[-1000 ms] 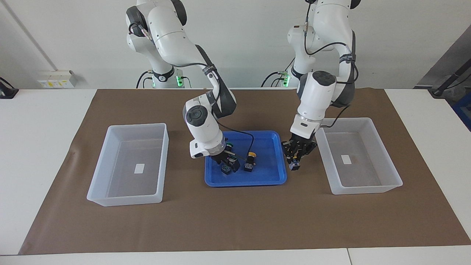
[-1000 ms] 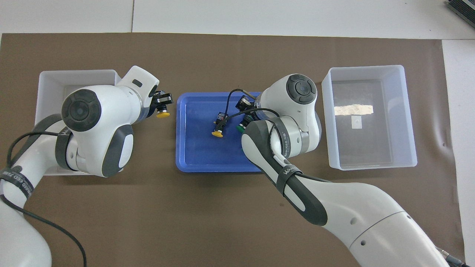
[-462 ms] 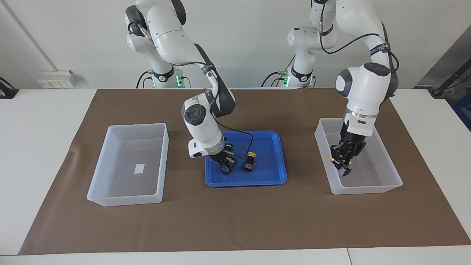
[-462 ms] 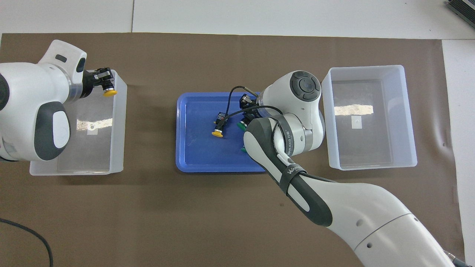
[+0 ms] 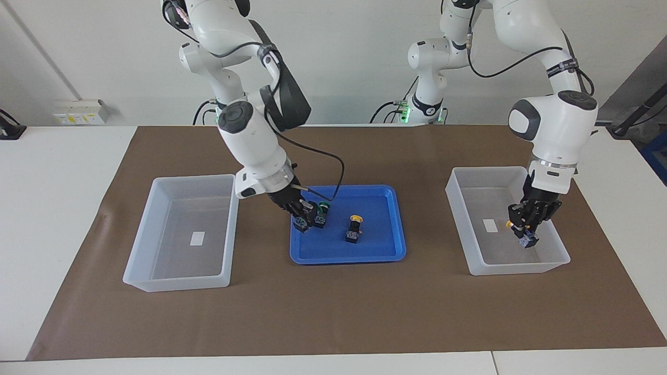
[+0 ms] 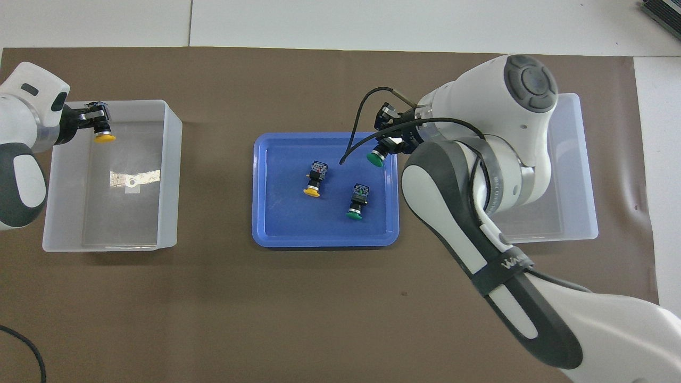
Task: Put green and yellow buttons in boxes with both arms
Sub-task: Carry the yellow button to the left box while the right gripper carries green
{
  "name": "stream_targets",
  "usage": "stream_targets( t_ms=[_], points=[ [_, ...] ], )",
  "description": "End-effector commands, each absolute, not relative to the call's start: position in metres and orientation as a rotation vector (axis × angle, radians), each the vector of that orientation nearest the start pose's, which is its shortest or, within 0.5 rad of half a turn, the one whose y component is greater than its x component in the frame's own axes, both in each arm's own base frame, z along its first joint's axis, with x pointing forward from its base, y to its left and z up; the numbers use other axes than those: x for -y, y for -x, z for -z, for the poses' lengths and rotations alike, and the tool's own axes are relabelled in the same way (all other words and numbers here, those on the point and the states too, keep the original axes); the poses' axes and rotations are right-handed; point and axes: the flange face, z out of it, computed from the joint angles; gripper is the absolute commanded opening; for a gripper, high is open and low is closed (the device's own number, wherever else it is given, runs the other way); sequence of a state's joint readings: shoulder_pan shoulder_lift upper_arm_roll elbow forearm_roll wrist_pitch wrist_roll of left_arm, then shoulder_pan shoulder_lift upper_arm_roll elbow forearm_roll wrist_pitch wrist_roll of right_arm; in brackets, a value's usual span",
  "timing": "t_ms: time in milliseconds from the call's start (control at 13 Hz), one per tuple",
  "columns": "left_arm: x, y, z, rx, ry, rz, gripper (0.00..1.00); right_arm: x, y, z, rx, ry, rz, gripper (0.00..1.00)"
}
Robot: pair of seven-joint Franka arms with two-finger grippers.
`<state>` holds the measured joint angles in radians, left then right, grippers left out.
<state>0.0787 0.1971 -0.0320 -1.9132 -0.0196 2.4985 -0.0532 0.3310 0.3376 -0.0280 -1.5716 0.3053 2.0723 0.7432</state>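
In the facing view, the left end effector (image 5: pixel 525 232) is clamped on a yellow button (image 5: pixel 527 238) inside the box (image 5: pixel 458 219) toward the left arm's end of the blue tray (image 5: pixel 385 254), while the right end effector (image 5: pixel 307 213) grips a green button (image 5: pixel 320 214) over that tray, where another yellow button (image 5: pixel 354 229) rests. In the overhead view, the left end effector (image 6: pixel 97 118) holds its yellow button (image 6: pixel 105 137) over the box (image 6: pixel 169 175), the right end effector (image 6: pixel 392 142) carries the green button (image 6: pixel 375 157) over the tray (image 6: pixel 266 234), on which a yellow button (image 6: pixel 314 181) and a second green button (image 6: pixel 357 202) lie, and the other box (image 6: pixel 582 175) lies toward the right arm's end.
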Motion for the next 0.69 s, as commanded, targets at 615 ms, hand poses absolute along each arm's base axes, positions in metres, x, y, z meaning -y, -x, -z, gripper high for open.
stream_targets(
  t_ms=[615],
  points=[
    [-0.055,-0.605,-0.327,-0.224,3.000,0.677,0.08,0.015,-0.619,-0.392,-0.155,3.006,0.096,0.00]
  ],
)
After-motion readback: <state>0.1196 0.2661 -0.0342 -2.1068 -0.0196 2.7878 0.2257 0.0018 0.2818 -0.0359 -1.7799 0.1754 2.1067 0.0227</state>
